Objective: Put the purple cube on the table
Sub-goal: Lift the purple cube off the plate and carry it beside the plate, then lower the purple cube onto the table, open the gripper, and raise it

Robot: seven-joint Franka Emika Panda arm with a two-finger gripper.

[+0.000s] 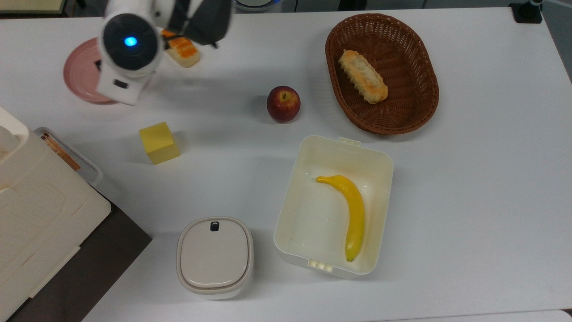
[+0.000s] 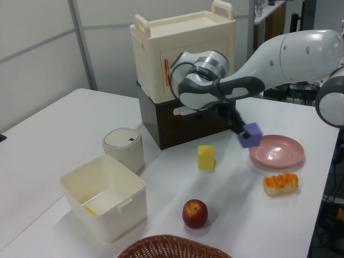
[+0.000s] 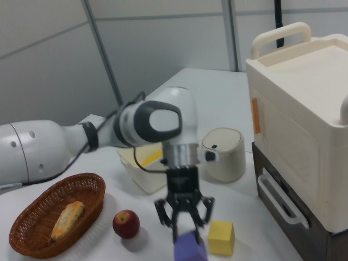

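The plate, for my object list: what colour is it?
Pink; the plate shows best in the left view.
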